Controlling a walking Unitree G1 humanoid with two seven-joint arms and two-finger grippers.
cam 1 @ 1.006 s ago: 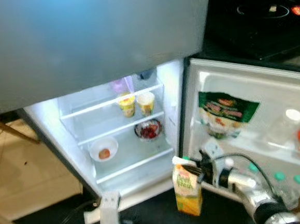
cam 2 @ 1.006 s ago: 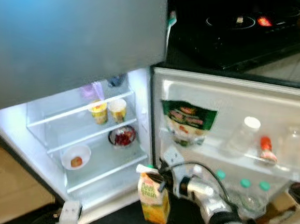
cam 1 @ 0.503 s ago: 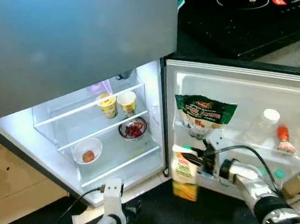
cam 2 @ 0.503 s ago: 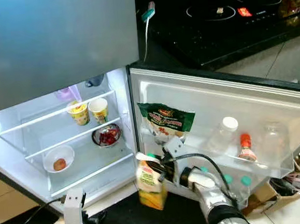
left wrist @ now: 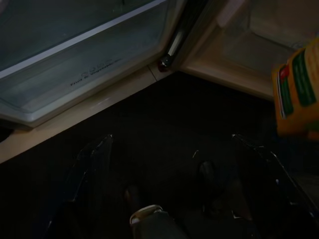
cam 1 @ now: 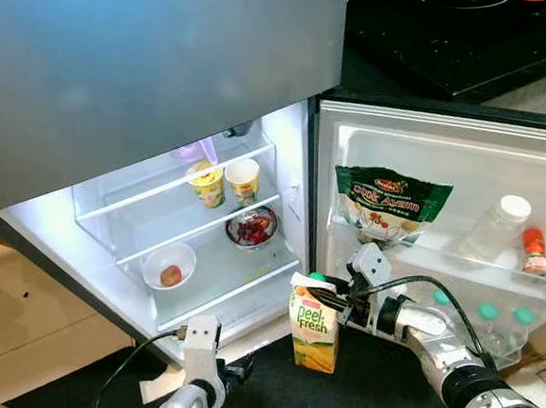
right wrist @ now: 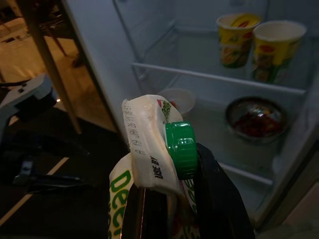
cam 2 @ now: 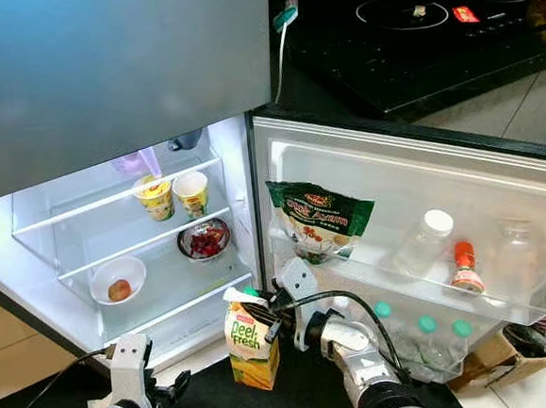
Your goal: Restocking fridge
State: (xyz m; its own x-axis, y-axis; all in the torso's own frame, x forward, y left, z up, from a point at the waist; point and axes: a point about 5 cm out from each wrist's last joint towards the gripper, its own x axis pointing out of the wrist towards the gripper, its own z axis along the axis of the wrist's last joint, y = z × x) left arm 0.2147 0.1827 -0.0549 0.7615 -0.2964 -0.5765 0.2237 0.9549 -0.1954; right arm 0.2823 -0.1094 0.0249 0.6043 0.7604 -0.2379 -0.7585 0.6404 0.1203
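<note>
Before the open fridge, the right gripper pinches the juice carton top; next comes lifting it onto a shelf.

lower shelf open — bowl, dish behind

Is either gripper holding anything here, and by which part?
The right gripper pinches the yellow-green juice carton by its folded top, beside the green cap. The left gripper holds nothing.

Orange-and-white juice carton with green lettering and green cap; yellow cups; white bowl; green snack bag; black floor
</note>
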